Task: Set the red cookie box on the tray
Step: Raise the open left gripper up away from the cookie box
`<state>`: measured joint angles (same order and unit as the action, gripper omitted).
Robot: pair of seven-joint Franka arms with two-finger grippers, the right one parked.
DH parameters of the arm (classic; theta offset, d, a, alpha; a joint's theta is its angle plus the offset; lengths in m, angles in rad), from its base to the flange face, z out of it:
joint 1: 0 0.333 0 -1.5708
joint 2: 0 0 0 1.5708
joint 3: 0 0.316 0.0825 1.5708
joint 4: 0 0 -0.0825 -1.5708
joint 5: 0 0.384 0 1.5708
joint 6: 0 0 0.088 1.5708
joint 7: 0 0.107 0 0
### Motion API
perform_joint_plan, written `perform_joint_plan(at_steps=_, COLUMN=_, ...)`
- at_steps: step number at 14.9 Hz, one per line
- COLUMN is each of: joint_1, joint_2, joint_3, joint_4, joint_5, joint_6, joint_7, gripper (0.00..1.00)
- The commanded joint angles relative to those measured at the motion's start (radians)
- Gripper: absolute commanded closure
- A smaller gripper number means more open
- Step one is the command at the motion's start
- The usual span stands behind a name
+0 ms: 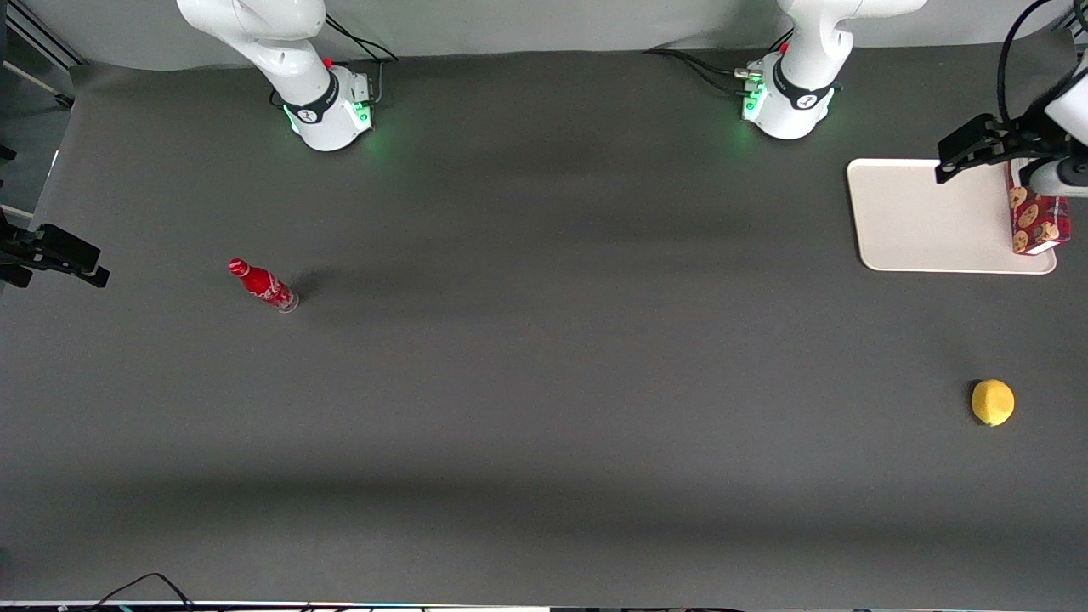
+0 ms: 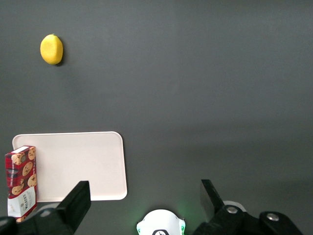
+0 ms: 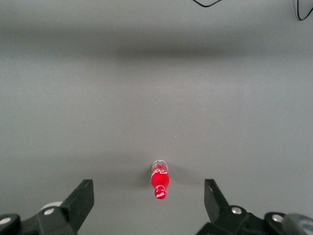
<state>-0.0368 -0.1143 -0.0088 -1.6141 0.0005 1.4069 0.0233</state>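
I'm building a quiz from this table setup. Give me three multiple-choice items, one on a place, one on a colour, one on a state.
1. Where is the red cookie box?
A. on the tray, along its edge
B. beside the bottle
C. next to the lemon

2. What colour is the lemon?
A. green
B. yellow
C. orange

3. How is the gripper?
A. shut on the box
B. shut on nothing
C. open, holding nothing

Answers:
1 A, the box rests on the tray's surface by its rim.
2 B, it shows plain yellow in both views.
3 C, its fingers stand wide apart above the table, with nothing between them.
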Motion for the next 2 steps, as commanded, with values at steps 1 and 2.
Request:
perform_joint_plan(at_steps=1, joint_1=0.011, joint_2=0.008, joint_3=-0.004, joint_4=0.019, joint_5=0.009, joint_6=0.021, joint_7=0.013, gripper=0.0)
perform_joint_plan(at_steps=2, joint_1=0.009, joint_2=0.025, joint_3=-0.01, joint_4=0.034, joint_5=0.01, joint_6=0.015, joint_7=0.015, gripper=0.0)
